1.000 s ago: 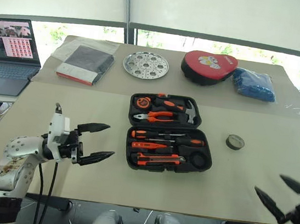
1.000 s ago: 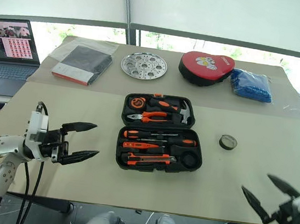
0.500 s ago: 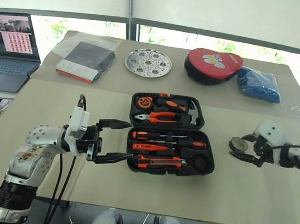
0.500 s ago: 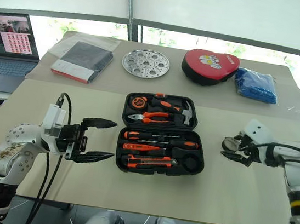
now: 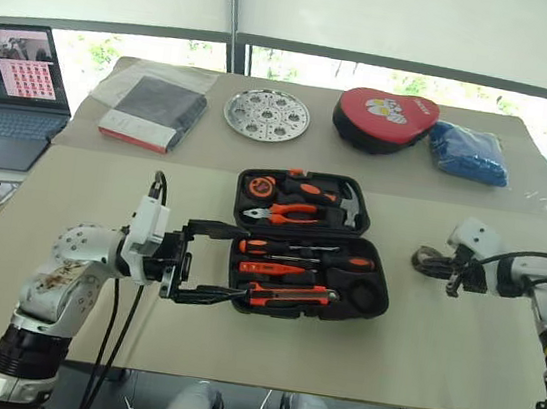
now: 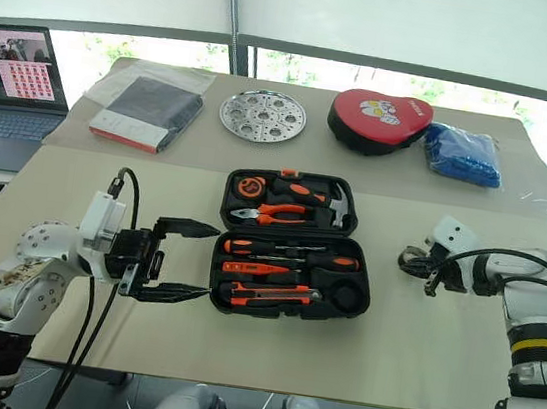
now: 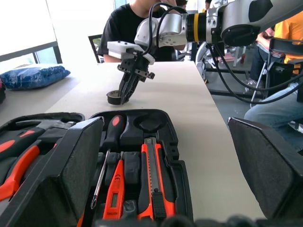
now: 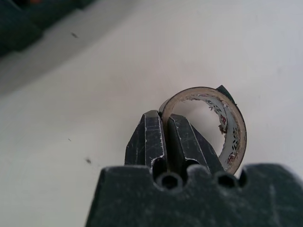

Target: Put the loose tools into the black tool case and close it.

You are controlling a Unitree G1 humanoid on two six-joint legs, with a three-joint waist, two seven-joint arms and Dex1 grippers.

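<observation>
One item is left outside the black tool case: the small roll of black tape, lying on the table well to the right of the case. The right gripper is clenched on it, one finger inside the ring and one outside, pinching a thin stretch of the wall near the edge. That is a slim hold, and here is the worry: on the lift the roll may pivot or slip out of the pinch, roll across the table and end up farther from the case.

Inside the case, both screwdrivers, the tester pen and the utility knife sit in the lower half, and the round recess at its right end looks empty, likely the tape's seat. If the roll arrives tilted it could perch on the recess rim and stop the lid from closing.

The left gripper is spread wide, grasping nothing, hovering just beside the left edge of the case. That close, a careless nudge could shove the case and throw off the right arm's aim
</observation>
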